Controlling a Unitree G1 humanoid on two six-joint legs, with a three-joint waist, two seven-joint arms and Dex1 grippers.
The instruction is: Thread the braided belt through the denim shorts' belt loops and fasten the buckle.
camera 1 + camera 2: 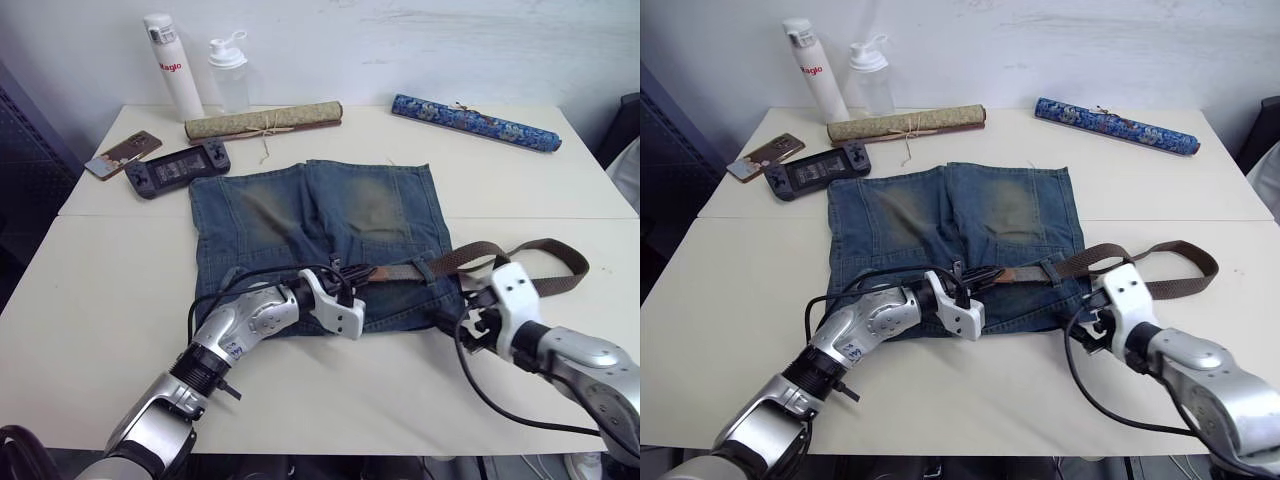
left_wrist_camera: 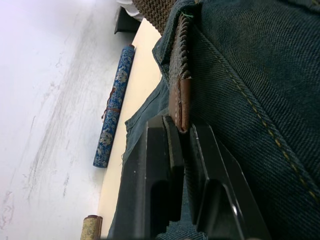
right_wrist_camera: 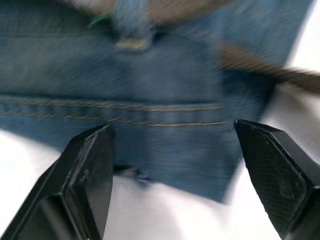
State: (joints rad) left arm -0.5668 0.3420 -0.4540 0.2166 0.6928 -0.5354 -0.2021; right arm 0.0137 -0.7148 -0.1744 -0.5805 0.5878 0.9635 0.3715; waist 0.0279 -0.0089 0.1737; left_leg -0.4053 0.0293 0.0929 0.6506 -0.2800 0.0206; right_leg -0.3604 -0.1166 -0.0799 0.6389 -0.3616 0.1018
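- Your denim shorts lie flat at the middle of the table, waistband toward the near edge, legs pointing away.
- The braided belt runs left to right along that waistband; its long axis is across you, not toward you.
- Its leather-tipped end sits near the waistband's middle, and the left wrist view shows it pinched between the left gripper fingers, which are closed on it.
- The strap passes under at least one of the belt loops on the right half of the waistband, judging from the right wrist view; how many loops in all is too small to tell.
- The rest of the strap leaves the shorts' right edge and curls in a loose loop on the bare table to the right.
- You cannot make out the buckle clearly; it probably lies in that loop on the right.
- Your right gripper hovers at the shorts' near right corner, fingers spread wide, holding nothing.
- The remaining loops lie to the left of the tip, so the coming pull runs leftward along the waistband; the left arm is the nearer one for it.
- The right hand is nearer the slack and can feed it.
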